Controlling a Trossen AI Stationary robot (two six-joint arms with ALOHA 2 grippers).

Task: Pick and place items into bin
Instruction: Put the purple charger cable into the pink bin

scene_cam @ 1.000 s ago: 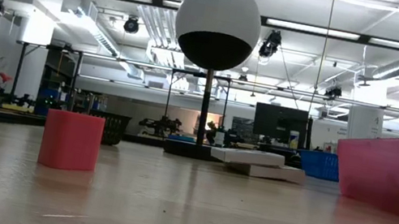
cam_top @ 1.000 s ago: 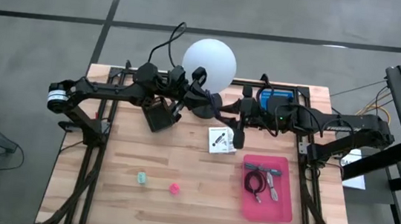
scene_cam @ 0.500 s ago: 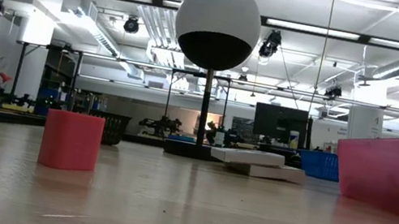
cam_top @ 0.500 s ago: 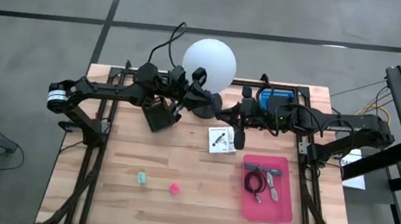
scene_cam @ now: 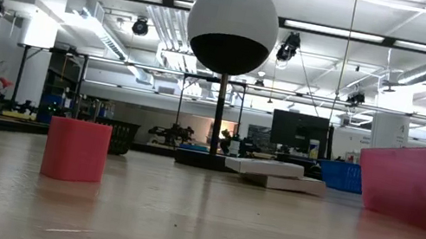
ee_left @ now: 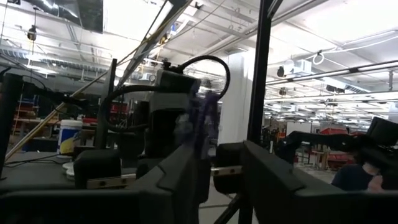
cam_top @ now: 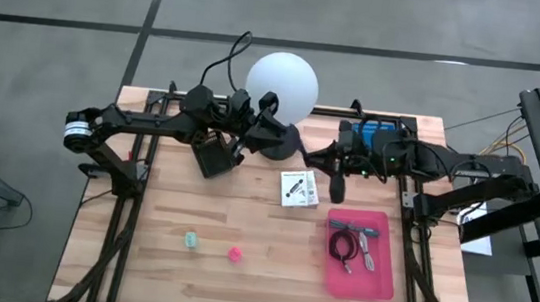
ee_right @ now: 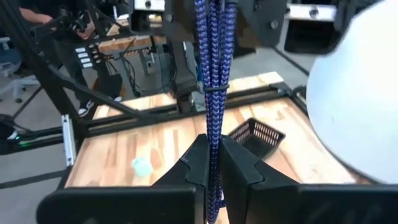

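Pink block (scene_cam: pixel 76 150): matte cube nr front edge; green block (cam_top: pixel 191 239) beside it, apart.
Pink bin (cam_top: pixel 361 253): translucent plastic tray, front right; holds dark coiled cable (cam_top: pixel 343 247) + silvery metal piece (cam_top: pixel 364 247).
White printed boxes (cam_top: pixel 297 188): mid-table.
Right gripper (ee_right: pixel 212 163): fingers clamped on braided purple cord (ee_right: pixel 211 74).
Left gripper (ee_left: pixel 217 171): by the lamp (cam_top: pixel 282 87), partly open.

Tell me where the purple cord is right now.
In the right wrist view the purple cord hangs pinched between the right gripper fingers. Seen from above, that gripper sits at the table's back centre, beside the globe lamp base, facing the left gripper.
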